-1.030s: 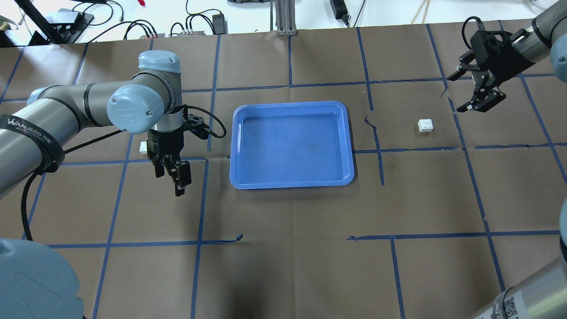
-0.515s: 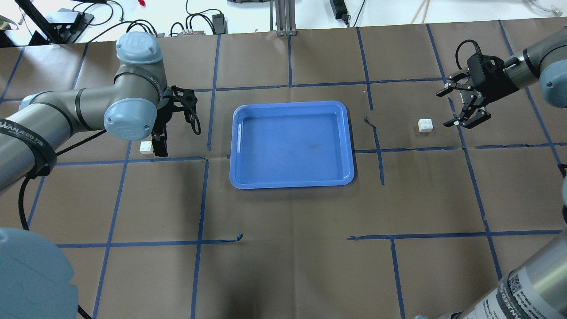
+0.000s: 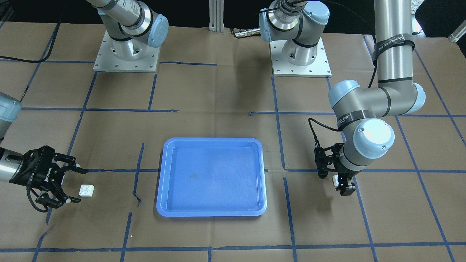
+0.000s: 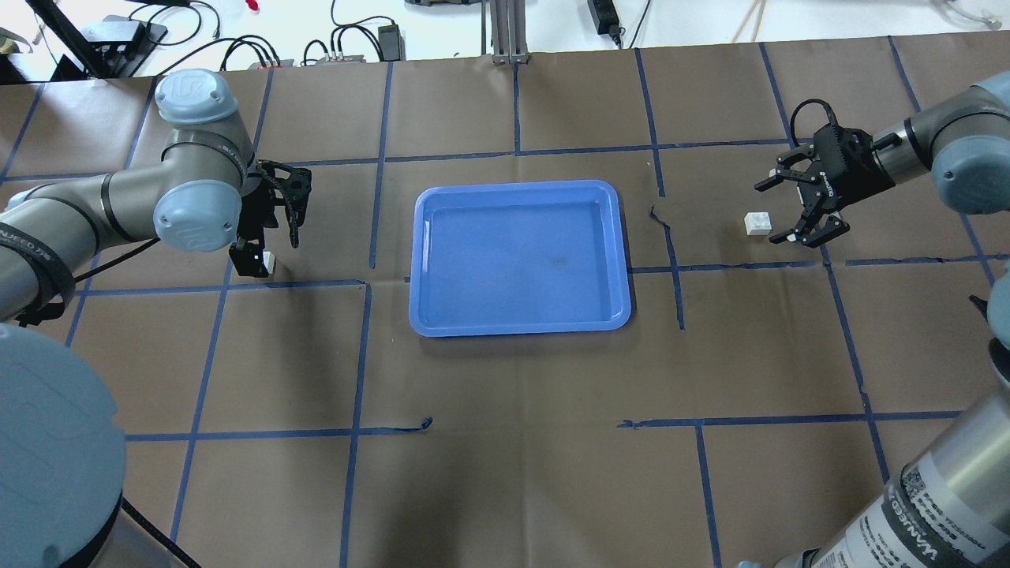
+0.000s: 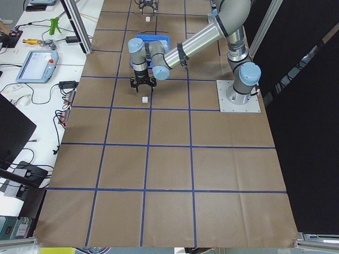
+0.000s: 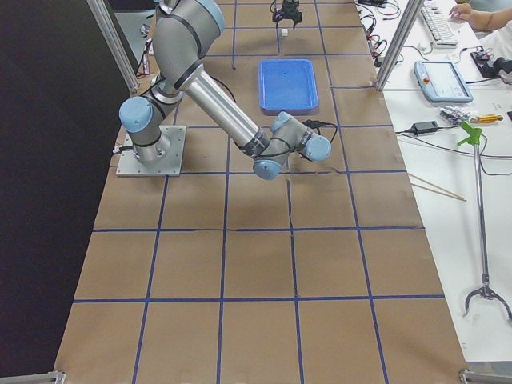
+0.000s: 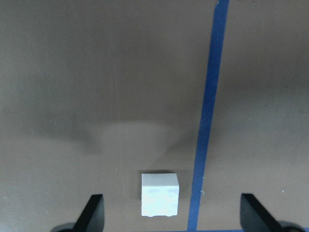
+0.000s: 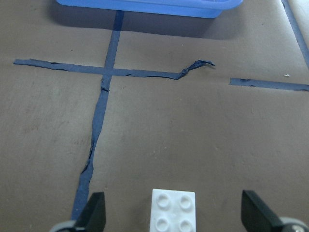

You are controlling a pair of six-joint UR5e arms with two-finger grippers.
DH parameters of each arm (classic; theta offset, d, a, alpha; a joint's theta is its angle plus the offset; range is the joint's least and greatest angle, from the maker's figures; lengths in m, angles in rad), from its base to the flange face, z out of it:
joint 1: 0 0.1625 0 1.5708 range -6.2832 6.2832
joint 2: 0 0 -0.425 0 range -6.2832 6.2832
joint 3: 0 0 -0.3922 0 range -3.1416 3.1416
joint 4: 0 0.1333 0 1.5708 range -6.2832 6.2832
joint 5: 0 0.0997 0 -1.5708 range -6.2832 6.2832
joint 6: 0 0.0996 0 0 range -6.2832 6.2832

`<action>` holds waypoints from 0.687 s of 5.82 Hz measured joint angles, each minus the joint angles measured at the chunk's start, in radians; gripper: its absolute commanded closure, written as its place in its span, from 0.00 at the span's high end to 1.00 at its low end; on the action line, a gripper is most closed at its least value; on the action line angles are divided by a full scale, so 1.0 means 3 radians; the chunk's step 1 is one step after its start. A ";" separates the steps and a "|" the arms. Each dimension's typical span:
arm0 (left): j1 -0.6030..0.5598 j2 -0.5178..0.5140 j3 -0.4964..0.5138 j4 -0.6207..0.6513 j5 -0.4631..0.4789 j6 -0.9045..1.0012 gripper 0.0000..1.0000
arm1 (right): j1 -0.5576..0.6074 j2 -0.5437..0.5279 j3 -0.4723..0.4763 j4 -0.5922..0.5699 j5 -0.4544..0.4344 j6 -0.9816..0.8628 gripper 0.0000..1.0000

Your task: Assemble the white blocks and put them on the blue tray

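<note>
The blue tray (image 4: 521,186) lies empty at mid-table and also shows in the front view (image 3: 211,140). One white block (image 4: 269,258) lies left of it, beside a blue tape line. My left gripper (image 4: 257,260) hangs over it, open, and the block (image 7: 160,194) sits below the fingertips (image 7: 94,212) without touching them. The other white block (image 4: 757,223) lies right of the tray, studs up (image 8: 174,211). My right gripper (image 4: 769,213) is open and low, with that block just beyond and below its spread fingertips (image 8: 256,212), untouched.
Brown paper with a grid of blue tape lines (image 4: 671,260) covers the table. Both arm bases (image 3: 125,54) stand at the robot side. Cables and boxes (image 4: 347,47) lie beyond the far edge. A torn tape strip (image 8: 193,67) lies between the right block and the tray.
My left arm swung forward and left, bringing its gripper from short of the left block to over it. My right gripper dropped and moved in toward the right block. Neither block moved.
</note>
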 measured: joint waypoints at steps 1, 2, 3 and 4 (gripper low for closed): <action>0.0061 -0.0040 0.0001 0.0027 -0.0035 0.0151 0.99 | -0.0002 0.0044 0.0000 -0.0032 -0.0023 -0.0003 1.00; 0.0100 -0.0093 0.0004 0.0071 -0.0044 0.0207 0.95 | -0.0019 0.0081 0.0001 -0.0044 -0.0048 0.0001 1.00; 0.0115 -0.0166 0.0005 0.0156 -0.0048 0.0228 0.93 | -0.0050 0.0121 0.0000 -0.0048 -0.0069 0.0010 0.97; 0.0119 -0.0222 0.0005 0.0218 -0.0048 0.0236 0.59 | -0.0069 0.0142 -0.0004 -0.0046 -0.0080 0.0018 0.91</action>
